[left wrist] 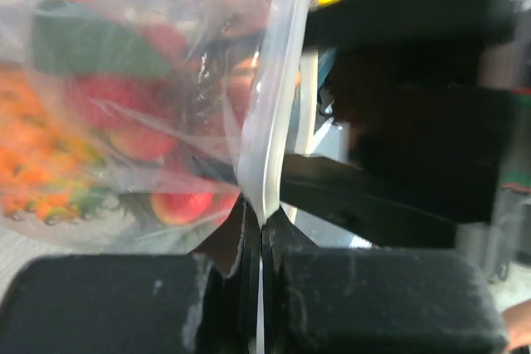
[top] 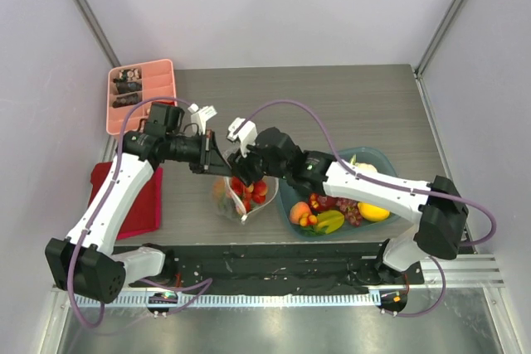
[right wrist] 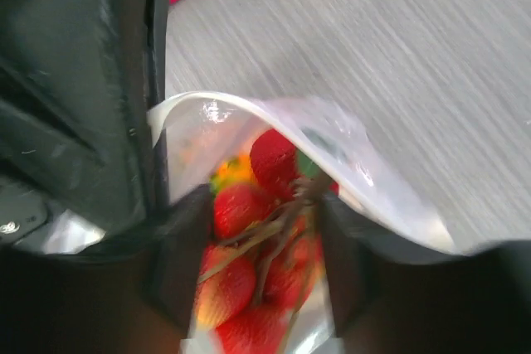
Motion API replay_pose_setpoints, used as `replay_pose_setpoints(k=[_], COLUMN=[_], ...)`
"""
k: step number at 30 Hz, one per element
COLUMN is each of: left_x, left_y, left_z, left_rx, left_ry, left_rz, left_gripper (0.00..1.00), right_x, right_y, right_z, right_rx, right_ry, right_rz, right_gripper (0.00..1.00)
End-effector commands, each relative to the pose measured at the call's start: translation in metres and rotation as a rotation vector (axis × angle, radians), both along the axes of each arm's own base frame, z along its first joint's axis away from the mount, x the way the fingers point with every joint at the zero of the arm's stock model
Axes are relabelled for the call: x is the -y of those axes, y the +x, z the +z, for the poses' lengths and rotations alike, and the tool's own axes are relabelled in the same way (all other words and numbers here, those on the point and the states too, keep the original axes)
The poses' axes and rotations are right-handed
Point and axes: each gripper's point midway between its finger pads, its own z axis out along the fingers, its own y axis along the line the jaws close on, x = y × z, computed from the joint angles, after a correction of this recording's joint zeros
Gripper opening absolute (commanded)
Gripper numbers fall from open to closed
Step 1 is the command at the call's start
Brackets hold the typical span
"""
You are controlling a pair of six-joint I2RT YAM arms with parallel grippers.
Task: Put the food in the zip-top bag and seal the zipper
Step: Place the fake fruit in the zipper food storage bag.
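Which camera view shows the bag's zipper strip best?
Left wrist view: the zipper runs up mid-frame, its lower end pinched in the shut left gripper. The right wrist view shows only the mouth's curved edge over the food; the top external view shows the zip-top bag small, strip indistinct.

Light from above is soft and even, shadows faint. My wrist views blur, glare whitening the zip-top bag (right wrist: 211,112).
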Motion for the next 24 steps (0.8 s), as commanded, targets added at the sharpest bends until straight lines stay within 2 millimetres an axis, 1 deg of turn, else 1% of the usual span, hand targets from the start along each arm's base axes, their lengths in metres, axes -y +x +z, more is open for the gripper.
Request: replay_pose_setpoints(k=[1,2,3,5,6,7,8,10,11,12,13,14,15,16,18,19,20,22,23,24], left_x=[-0.002,-0.003,-0.003,-0.004,-0.004,-0.004,-0.004,-0.004,-0.004,-0.004,-0.004,-0.004,-0.004,-0.004,-0.005,-0.005,-0.005,-0.006,-0.006,-0.006], left_y=[0.004,0.006,0.006,0.007,0.008,0.008,0.008,0.009,0.009,0.010,0.010,0.011,0.011,0.012,0.012,0.012,0.011,0.011,0.011,0.011], left_z=[0.013,0.013,0.013,0.013,0.013,0.012,0.012,0.011,0.011,0.011,0.012,0.013,0.013,0.012,0.012,0.012,0.012,0.010,0.010,0.010], left_rx=[0.034,0.034,0.035,0.033,0.031,0.029,0.029,0.026,0.028,0.028,0.028,0.030,0.031,0.028,0.028,0.029,0.027,0.026,0.025,0.029], left_ry=[-0.046,-0.046,-0.048,-0.048,-0.050,-0.051,-0.053,-0.053,-0.054,-0.054,-0.054,-0.056,-0.054,-0.054,-0.049,-0.048,-0.046,-0.040,-0.041,-0.040], left_rz=[0.000,0.006,0.006,0.011,0.012,0.013,0.012,0.014,0.015,0.016,0.018,0.015,0.019,0.019,0.022,0.022,0.022,0.027,0.029,0.032], left_gripper=[0.00,0.00,0.00,0.00,0.00,0.00,0.00,0.00,0.00,0.00,0.00,0.00,0.00,0.00,0.00,0.00,0.00,0.00,0.00,0.00], right_x=[0.002,0.006,0.017,0.032,0.042,0.049,0.059,0.074,0.083,0.091,0.094,0.100,0.104,0.103,0.104,0.099,0.097,0.091,0.091,0.091], right_y=[-0.013,-0.015,-0.020,-0.025,-0.030,-0.032,-0.026,-0.024,-0.019,-0.013,-0.010,-0.007,-0.004,-0.001,-0.003,-0.012,-0.017,-0.030,-0.032,-0.033], right_z=[0.098,0.109,0.128,0.140,0.151,0.155,0.144,0.135,0.113,0.103,0.090,0.073,0.064,0.053,0.042,0.039,0.034,0.030,0.019,0.013], right_rx=[0.060,0.064,0.070,0.070,0.082,0.069,0.060,0.050,0.017,-0.024,-0.068,-0.130,-0.187,-0.229,-0.298,-0.343,-0.375,-0.434,-0.456,-0.466], right_ry=[0.128,0.136,0.155,0.168,0.188,0.204,0.179,0.164,0.115,0.106,0.093,0.077,0.081,0.066,0.061,0.069,0.069,0.082,0.070,0.062], right_rz=[0.079,0.082,0.074,0.065,0.061,0.044,-0.003,-0.046,-0.093,-0.104,-0.111,-0.133,-0.128,-0.123,-0.110,-0.055,-0.037,0.014,0.019,0.022], right_gripper=[0.67,0.75,0.78,0.85,0.86,0.87,0.89,0.89,0.83,0.81,0.79,0.77,0.75,0.71,0.69,0.69,0.70,0.70,0.70,0.69])
